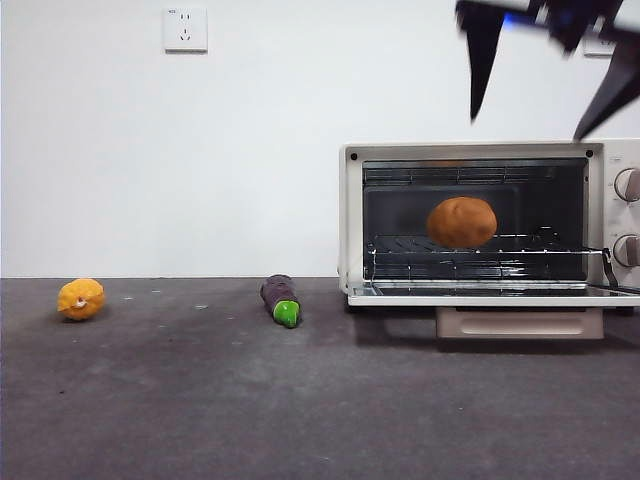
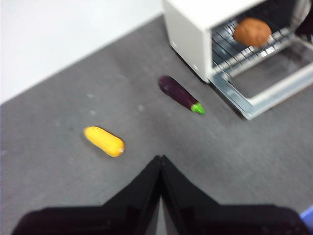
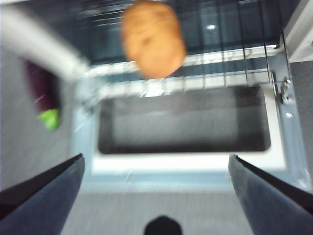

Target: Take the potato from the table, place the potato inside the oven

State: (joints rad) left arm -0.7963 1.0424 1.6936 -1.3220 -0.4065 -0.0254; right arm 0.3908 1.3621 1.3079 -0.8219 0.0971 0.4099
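Note:
The orange-brown potato (image 1: 461, 222) (image 2: 252, 32) (image 3: 153, 38) lies on the wire rack inside the cream-white oven (image 1: 350, 200) (image 2: 188, 29), whose door (image 1: 490, 296) (image 3: 183, 161) hangs down open. My right gripper (image 1: 528, 125) (image 3: 155, 156) hovers open above and in front of the oven's mouth, holding nothing and apart from the potato. Over the dark grey table (image 1: 300, 400), left of the oven, my left gripper (image 2: 160, 157) is shut with nothing in it.
A purple eggplant (image 1: 282, 298) (image 2: 180, 93) (image 3: 41, 93) with a green tip lies just left of the oven. A yellow-orange fruit (image 1: 81, 298) (image 2: 103, 141) sits far left on the table. The oven's knobs (image 1: 627, 185) are at the right edge.

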